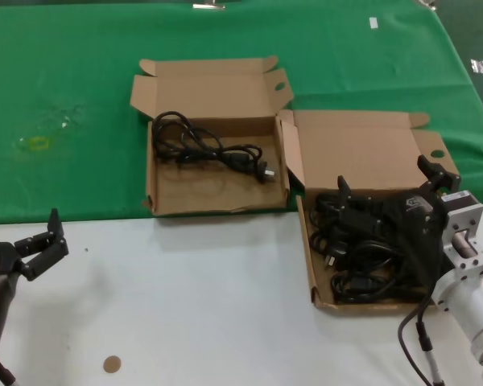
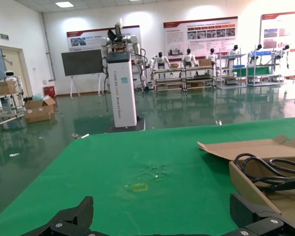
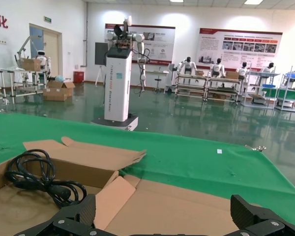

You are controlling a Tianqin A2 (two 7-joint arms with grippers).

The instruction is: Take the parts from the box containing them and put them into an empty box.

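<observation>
Brown cardboard right box (image 1: 362, 153) holds tangled cords (image 1: 362, 265); right gripper (image 1: 390, 189) hangs over them, fingers spread. Left gripper (image 1: 44, 241), fingers spread, waits near left. Far-left box (image 1: 209, 88) holds one cord (image 1: 209, 147).

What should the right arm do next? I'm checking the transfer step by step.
Probably lower the right gripper, open above the right box, onto the piled cords and close. The left box holds only one cord; the left gripper idles.

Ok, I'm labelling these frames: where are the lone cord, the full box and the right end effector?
Lone cord (image 1: 205, 146), head view, on its coiled middle.
Full box (image 1: 309, 265), head view, on its left wall.
Right end effector (image 1: 390, 189), head view, midway between its fingertips.
</observation>
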